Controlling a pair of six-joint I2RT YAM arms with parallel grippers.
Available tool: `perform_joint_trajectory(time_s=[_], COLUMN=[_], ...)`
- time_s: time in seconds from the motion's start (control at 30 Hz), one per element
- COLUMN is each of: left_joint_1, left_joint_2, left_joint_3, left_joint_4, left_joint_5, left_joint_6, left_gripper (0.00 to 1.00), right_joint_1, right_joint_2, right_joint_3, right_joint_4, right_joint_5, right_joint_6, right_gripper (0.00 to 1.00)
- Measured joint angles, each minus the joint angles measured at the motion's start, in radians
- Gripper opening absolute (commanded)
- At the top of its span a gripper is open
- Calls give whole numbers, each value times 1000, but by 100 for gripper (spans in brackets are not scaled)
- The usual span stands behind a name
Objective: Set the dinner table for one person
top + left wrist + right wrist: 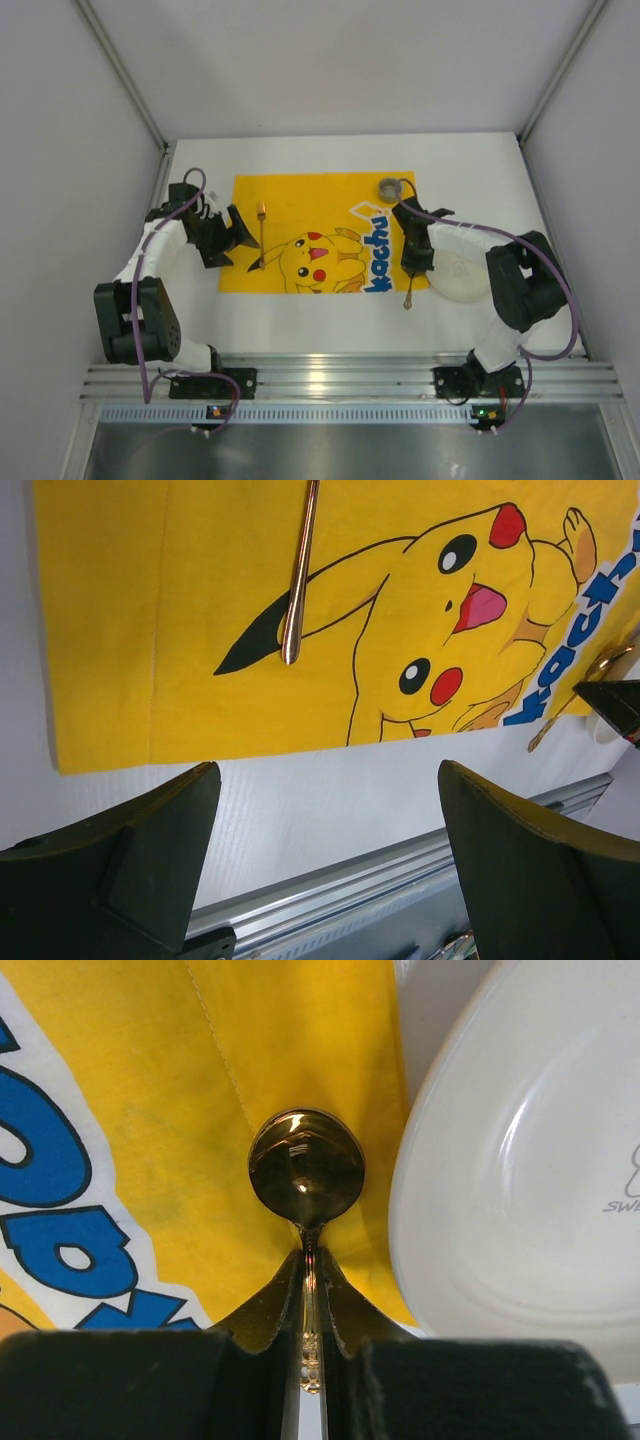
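Note:
The white dinner table [330,325] carries a yellow cartoon mat [300,200]. My right gripper [411,262] is shut on the neck of a gold spoon [305,1165], just above the mat's right edge. The spoon's handle end [407,298] points toward the rail. A white plate [462,268] lies right beside it and also shows in the right wrist view [520,1190]. My left gripper [238,236] is open and empty at the mat's left side. A second gold utensil [262,238] lies on the mat just right of it; its handle shows in the left wrist view [298,580].
A small grey round cup [388,187] stands at the mat's far right corner. The ribbed aluminium rail [340,380] runs along the near edge and shows in the left wrist view [400,865]. White walls close in both sides.

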Motion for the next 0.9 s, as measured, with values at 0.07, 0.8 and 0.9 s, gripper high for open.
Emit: perform_joint_trajectory(time_s=[0.07, 0.8, 0.9], left_joint_1=[0, 0, 0], left_joint_2=[0, 0, 0], left_joint_3=[0, 0, 0], left_joint_4=[2, 11, 11], left_joint_5=[0, 6, 6], left_joint_6=[0, 0, -1], left_gripper=[95, 95, 95], right_joint_1=[-1, 1, 10], right_joint_2=[-2, 47, 155], right_joint_3=[0, 269, 370], right_joint_4=[-2, -101, -92], right_joint_5=[0, -53, -74], right_joint_6=[-1, -50, -85], right_gripper=[6, 0, 0])
